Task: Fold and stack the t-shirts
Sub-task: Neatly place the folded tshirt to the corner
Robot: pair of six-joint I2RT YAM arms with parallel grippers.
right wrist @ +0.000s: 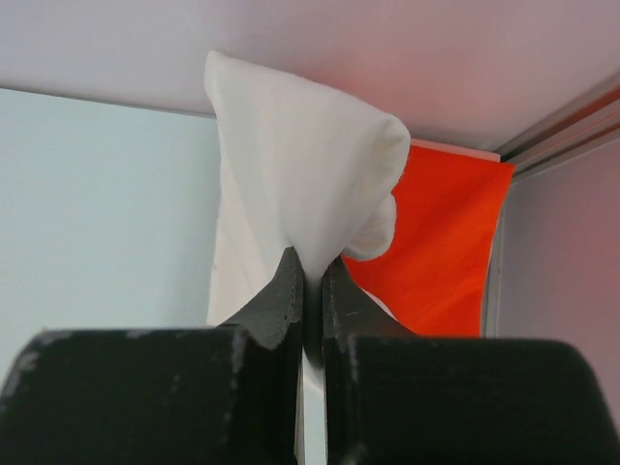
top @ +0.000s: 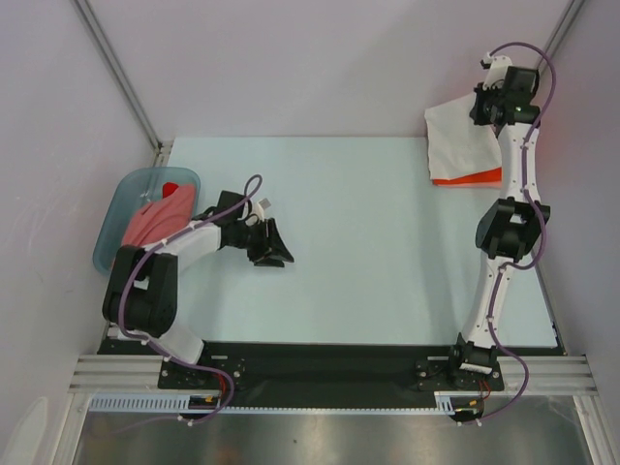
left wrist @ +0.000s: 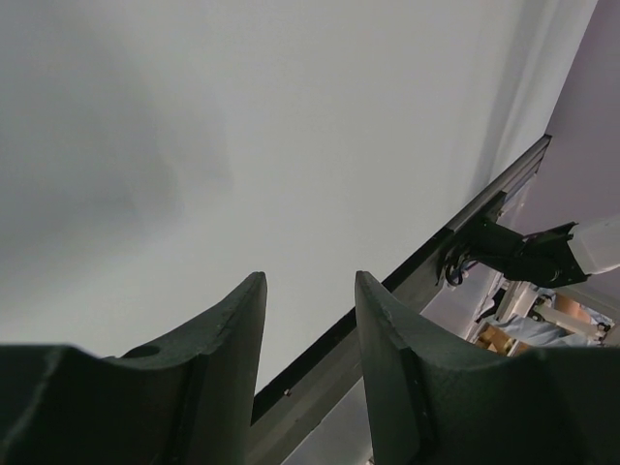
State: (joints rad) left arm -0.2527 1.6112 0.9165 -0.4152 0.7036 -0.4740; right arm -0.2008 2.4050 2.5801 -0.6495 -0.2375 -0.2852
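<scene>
Your white t-shirt [right wrist: 291, 165] is at the far right corner of the pale worktop [top: 368, 242]. The right end effector [right wrist: 310, 266] is clamped on a soft fold of it. It partly covers the flat orange-red t-shirt [right wrist: 450, 242], close to the wall. At the left edge, the blue-grey basin [top: 111, 223] holds crumpled salmon-pink t-shirts [top: 155, 218]. Near it, the left end effector [left wrist: 308, 281] has its fingers apart and holds nothing.
</scene>
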